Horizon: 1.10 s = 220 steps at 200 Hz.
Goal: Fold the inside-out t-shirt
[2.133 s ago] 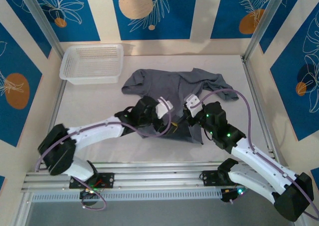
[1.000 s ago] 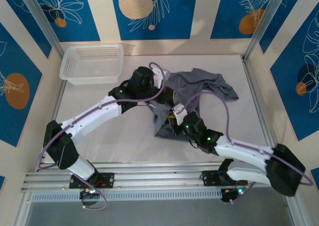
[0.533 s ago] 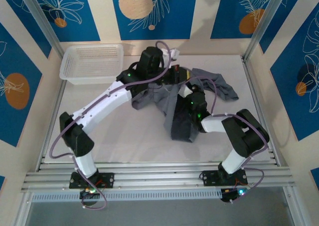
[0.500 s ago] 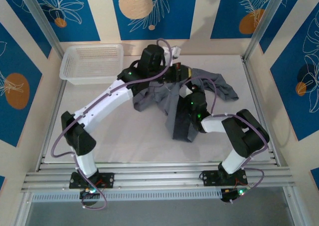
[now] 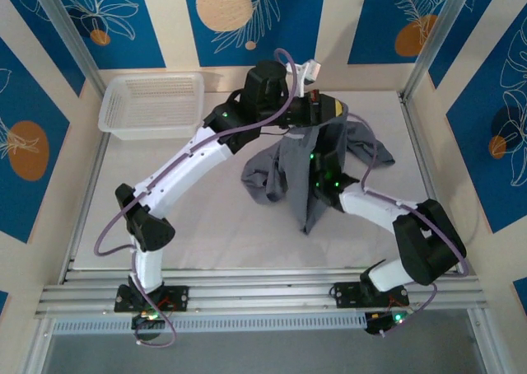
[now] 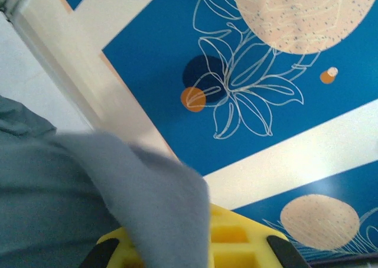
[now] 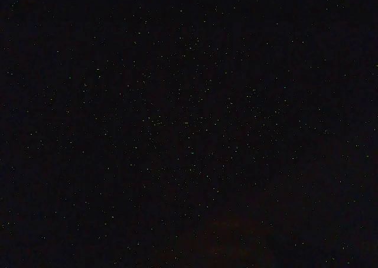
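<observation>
Well, over the white desk (image 5: 206, 226) the inside-out t-shirt (image 5: 288, 172) hangs bunched toward the far middle, its lower end trailing on the surface. No fold is made yet, so all the folding remains. The left tool (image 5: 324, 106) is clamped on the cloth up high. The right tool (image 5: 319, 147), buried in fabric, seems closed on it too. No label or writing is readable.

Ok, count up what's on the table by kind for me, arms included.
Grey t-shirt: 1
White basket: 1
Robot arms: 2, left arm and right arm
Total: 4
</observation>
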Each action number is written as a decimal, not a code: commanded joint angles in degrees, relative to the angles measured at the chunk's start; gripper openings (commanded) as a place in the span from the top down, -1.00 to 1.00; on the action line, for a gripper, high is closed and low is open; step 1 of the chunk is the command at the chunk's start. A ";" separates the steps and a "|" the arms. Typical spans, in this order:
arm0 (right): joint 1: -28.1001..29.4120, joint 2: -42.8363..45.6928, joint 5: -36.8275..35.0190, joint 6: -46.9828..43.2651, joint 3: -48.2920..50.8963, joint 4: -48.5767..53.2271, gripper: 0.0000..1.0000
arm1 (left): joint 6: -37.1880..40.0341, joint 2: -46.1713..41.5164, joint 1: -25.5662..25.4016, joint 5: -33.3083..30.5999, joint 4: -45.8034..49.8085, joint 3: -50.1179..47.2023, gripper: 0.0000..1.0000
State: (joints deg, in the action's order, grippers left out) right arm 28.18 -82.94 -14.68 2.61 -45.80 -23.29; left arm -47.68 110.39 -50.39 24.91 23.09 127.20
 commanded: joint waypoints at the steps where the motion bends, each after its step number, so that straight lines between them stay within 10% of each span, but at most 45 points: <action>1: -1.25 -4.22 12.59 14.41 -3.38 4.44 1.00 | -0.20 0.07 -1.58 2.78 -2.01 3.70 1.00; 199: 0.82 -33.49 12.75 29.71 -29.25 30.66 1.00 | 8.58 4.62 -13.54 13.55 2.22 19.73 1.00; 220: 0.84 -32.24 13.01 28.79 -30.63 32.32 0.69 | 10.75 4.23 -13.81 12.09 4.29 19.68 1.00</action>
State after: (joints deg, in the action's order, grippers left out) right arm 29.32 -116.55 -2.57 32.36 -72.84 4.14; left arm -40.34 115.72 -61.87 33.23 29.67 144.38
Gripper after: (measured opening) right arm 0.068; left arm 0.059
